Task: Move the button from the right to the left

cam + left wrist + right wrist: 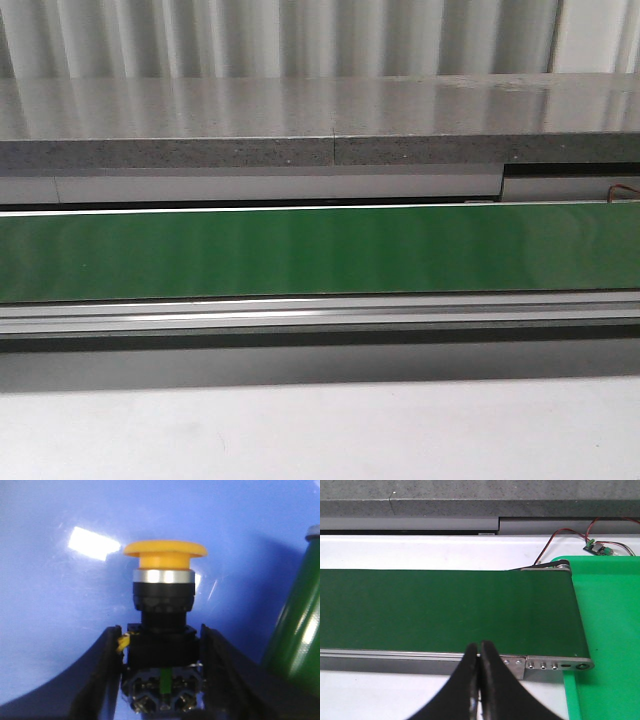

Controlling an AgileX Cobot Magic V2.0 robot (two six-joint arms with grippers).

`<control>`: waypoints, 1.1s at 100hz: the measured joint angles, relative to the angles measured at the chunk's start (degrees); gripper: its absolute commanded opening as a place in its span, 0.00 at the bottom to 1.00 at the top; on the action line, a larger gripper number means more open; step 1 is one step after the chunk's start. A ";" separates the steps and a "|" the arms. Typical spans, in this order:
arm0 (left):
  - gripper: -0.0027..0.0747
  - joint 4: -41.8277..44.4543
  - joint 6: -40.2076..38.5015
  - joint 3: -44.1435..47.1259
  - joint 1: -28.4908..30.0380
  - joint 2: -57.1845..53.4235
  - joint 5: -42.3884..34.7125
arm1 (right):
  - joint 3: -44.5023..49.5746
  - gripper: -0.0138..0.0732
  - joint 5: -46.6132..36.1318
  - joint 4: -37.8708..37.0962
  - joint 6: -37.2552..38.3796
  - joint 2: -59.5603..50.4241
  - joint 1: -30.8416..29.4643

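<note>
Button [164,630] clamped by left gripper [162,680], base cropped; right gripper [480,680] closed, empty.

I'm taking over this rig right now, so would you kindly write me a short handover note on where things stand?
Left gripper: shut on the button, yellow cap pointing away from the fingers, over a blue surface.
Right gripper: shut, holding nothing, hovering at the near edge of the green belt.
Done: the button is off the belt and in the left gripper.
Left: put the button down and let go. Whether it already rests on the blue surface cannot be told.
</note>
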 measured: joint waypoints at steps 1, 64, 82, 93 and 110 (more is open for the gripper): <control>0.01 -0.01 0.00 0.00 0.00 0.03 0.00 | 0.00 0.08 0.00 0.00 0.00 0.00 0.00; 0.75 -0.34 0.00 -0.12 0.00 0.97 -0.12 | 0.00 0.08 0.00 0.00 0.00 0.00 0.00; 0.75 -0.34 0.00 -0.48 0.13 -0.16 -0.12 | 0.00 0.08 0.00 0.00 0.00 0.00 0.00; 0.75 -0.34 0.00 -0.72 0.13 -3.10 -0.48 | 0.00 0.08 0.00 0.00 0.00 0.00 0.00; 0.75 -1.00 0.00 -0.94 0.13 -11.23 -2.01 | 0.00 0.08 0.00 0.00 0.00 0.00 0.00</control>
